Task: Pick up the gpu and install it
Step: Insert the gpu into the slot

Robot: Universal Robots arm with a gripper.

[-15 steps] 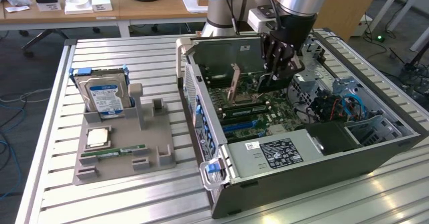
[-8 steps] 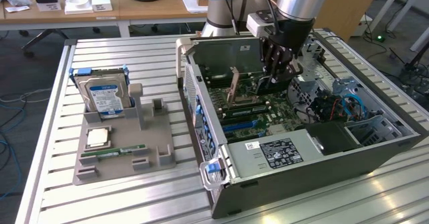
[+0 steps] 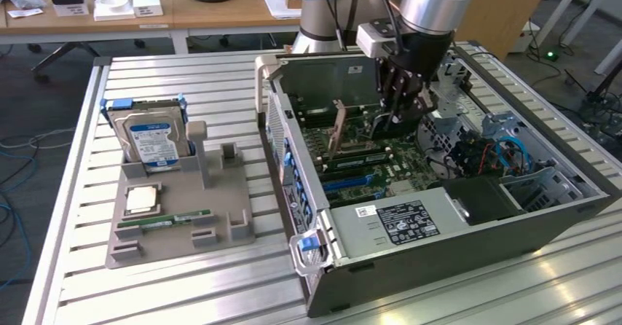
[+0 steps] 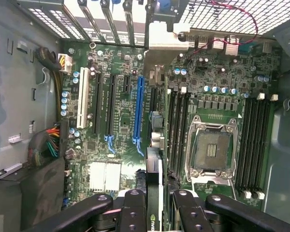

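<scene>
My gripper (image 3: 397,119) hangs inside the open computer case (image 3: 321,194), low over the motherboard (image 3: 374,161). It is shut on the gpu (image 3: 389,128), a thin dark card held on edge. In the wrist view the black fingers (image 4: 134,210) clamp the gpu (image 4: 153,179) from both sides. The card runs away from the camera toward its silver bracket (image 4: 160,37) at the rear slot openings. It hovers just beside the long blue slot (image 4: 137,111), between that slot and the memory slots (image 4: 179,125). I cannot tell whether its lower edge touches the board.
A grey fixture tray (image 3: 180,234) on the exterior view's left holds a hard drive with a blue-white label (image 3: 151,139), a processor chip (image 3: 141,200) and a slim RAM stick (image 3: 165,219). The power supply (image 3: 408,219) and an empty processor socket (image 4: 210,150) sit inside the case.
</scene>
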